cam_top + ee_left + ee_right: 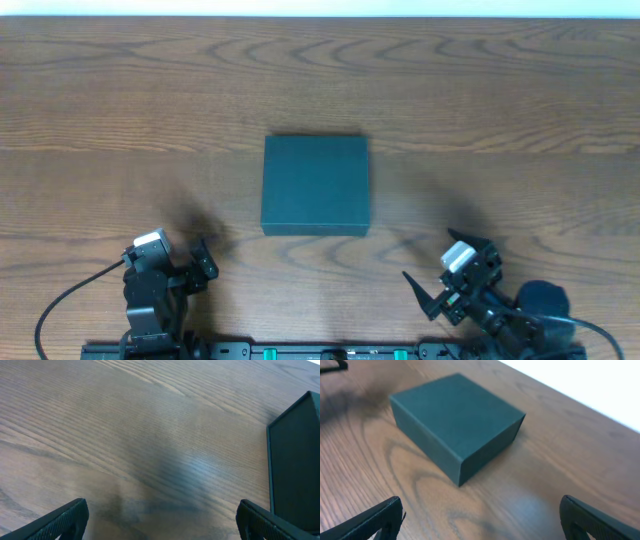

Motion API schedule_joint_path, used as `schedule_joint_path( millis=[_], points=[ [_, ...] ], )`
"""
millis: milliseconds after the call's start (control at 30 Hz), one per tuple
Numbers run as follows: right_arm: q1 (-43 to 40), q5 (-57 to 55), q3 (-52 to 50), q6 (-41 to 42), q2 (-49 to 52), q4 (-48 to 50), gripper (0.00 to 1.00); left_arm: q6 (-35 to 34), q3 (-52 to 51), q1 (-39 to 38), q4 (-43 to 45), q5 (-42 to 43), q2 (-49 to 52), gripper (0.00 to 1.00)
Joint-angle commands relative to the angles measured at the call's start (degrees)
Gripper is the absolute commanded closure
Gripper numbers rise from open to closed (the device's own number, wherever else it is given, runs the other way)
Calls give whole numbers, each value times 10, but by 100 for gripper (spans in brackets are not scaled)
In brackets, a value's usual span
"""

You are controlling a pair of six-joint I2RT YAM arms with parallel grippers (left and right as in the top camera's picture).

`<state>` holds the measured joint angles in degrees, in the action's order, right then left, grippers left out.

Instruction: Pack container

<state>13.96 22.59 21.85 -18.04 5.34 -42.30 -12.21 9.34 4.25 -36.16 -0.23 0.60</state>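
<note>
The container [315,186] is a dark teal-green square box with its lid shut, sitting on the middle of the wooden table. It also shows in the right wrist view [456,425] and at the right edge of the left wrist view [296,460]. My left gripper [202,258] is open and empty at the front left, apart from the box; its fingers frame bare table in the left wrist view [161,519]. My right gripper [452,278] is open and empty at the front right, also apart from the box, and shows in its own wrist view [482,519]. No snack packets are in view.
The wooden table [120,110] runs to a white far edge at the top. The arm bases and a rail lie along the front edge.
</note>
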Motion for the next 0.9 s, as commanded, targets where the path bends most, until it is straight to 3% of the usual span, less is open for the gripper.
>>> schedule_joint_path(
  millis=[0,267,867],
  points=[
    [21,-37,-47,55,-31,18,1,-2,-5,-3,-1,-4,-4,5],
    [44,-44,-125,82,-51,44,1,-2,-5,-3,-1,-4,-4,5],
    [49,-44,-124,82,-50,43,1,-2,-5,-3,-1,-4,-4,5]
  ],
)
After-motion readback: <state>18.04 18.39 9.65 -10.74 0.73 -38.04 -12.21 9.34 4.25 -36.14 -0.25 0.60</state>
